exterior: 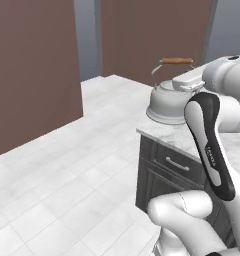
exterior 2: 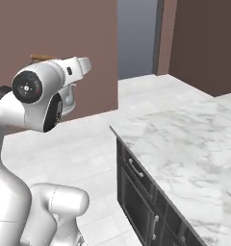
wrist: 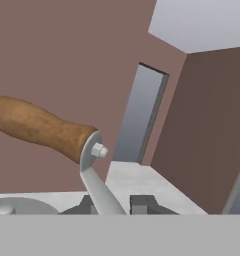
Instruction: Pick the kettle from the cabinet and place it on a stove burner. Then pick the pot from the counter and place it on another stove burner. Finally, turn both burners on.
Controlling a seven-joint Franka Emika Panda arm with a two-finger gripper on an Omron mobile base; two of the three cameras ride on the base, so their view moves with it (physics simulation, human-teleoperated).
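Left base view gives me a broad white tiled floor (exterior: 67, 180) to the left, open and bare up to the brown walls (exterior: 32, 75). My white marble worktop (exterior 2: 185, 144) runs off right, its near corner above dark drawers (exterior: 167, 170). I see the kettle (exterior: 167, 102) hanging over that corner, whether touching I cannot tell. My tool (wrist: 114, 205) is clamped on its wire handle (wrist: 94, 185), beside the brown wooden grip (wrist: 37, 127).
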